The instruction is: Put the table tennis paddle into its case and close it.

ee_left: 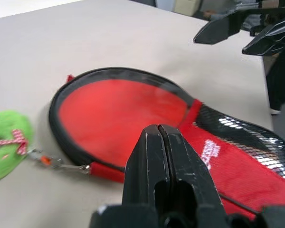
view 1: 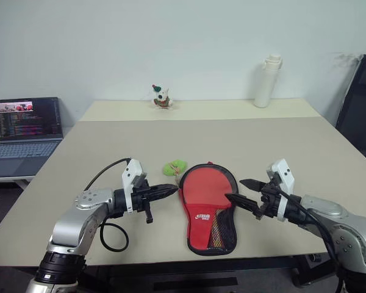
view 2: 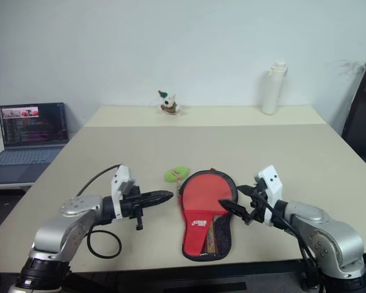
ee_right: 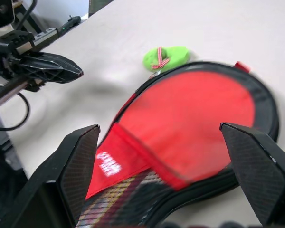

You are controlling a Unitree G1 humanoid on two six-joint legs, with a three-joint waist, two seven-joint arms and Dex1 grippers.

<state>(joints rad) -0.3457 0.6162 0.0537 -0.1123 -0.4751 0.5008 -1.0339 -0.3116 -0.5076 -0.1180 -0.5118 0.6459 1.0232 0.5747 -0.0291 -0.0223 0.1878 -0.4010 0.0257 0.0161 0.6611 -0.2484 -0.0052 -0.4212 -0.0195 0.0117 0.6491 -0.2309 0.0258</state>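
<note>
Beige table (view 1: 305,152) against a plain white wall (view 1: 171,43). Landmark: the case (view 1: 208,207), which lay flat near the table's front edge, round end away from the robot, narrow end toward it. Far behind the case at the table's back stood a small toy dog (view 1: 162,97) and, further right, a white bottle (view 1: 267,81). Well left of the case, off the table, sat an open laptop (view 1: 24,131). A black chair (view 1: 360,107) stood far right of it.

Case was black-rimmed with a red panel, white logo and black mesh pocket at the narrow end. Paddle couldn't be told apart from the red panel. A green ball (view 1: 174,167) lay just beside the case's upper left rim, joined to the case by a short chain.

Left gripper (view 1: 165,191) hovered just left of the case, fingers pressed together, holding nothing. Right gripper (view 1: 243,193) hovered just right of it, fingers wide apart, empty.
</note>
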